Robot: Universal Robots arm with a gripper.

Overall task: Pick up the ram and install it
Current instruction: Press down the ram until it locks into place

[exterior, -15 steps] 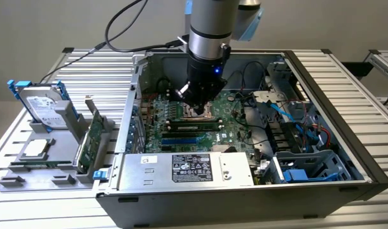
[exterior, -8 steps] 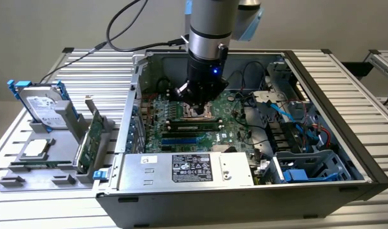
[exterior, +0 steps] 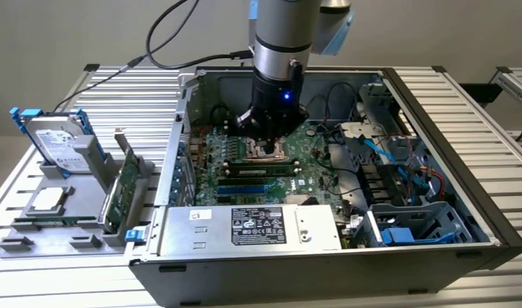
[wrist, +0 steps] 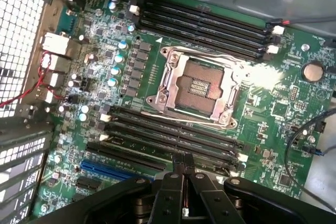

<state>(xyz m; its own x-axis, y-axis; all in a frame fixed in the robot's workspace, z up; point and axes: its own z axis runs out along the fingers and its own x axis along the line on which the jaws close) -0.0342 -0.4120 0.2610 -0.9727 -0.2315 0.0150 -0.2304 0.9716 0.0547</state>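
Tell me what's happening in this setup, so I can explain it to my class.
A robot arm is working inside an open computer case. Its pincer is shut and poised low over the motherboard, right above the memory slots beside the CPU socket. A ram stick already lies seated in a slot in the exterior view. Outside the case, a hard drive and an expansion card stand in a holder.

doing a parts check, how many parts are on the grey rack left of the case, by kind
hard drive: 1
card: 1
flat silver part: 1
ram stick: 1
total: 4
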